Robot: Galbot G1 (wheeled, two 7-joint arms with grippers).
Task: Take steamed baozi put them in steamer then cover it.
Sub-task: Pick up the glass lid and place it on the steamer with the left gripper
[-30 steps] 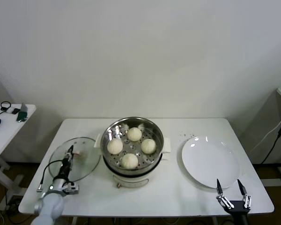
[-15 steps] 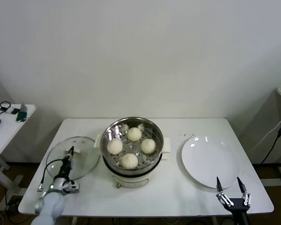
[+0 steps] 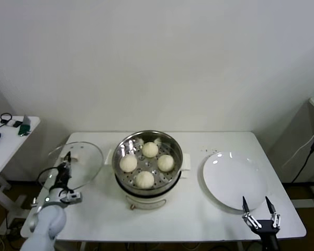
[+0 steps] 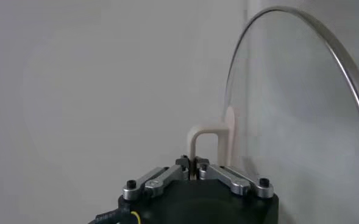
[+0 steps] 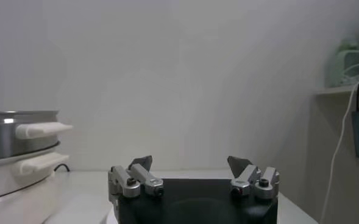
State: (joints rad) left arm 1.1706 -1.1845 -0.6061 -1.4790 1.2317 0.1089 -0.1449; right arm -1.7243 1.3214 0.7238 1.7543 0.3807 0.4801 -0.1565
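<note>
Off the table, cover [image 3: 76,163] now raised

Left arm [image 3: 44,222] is showing a rounded light-grey shell with small green indicator lights, black cable looping at the wrist. Left gripper [image 4: 194,167] is showing black housing, silver finger links, black screws, yellow wire. Right gripper [image 3: 259,214] is showing black body, silver linkages, dark pointed fingertips [image 5: 141,162].
</note>
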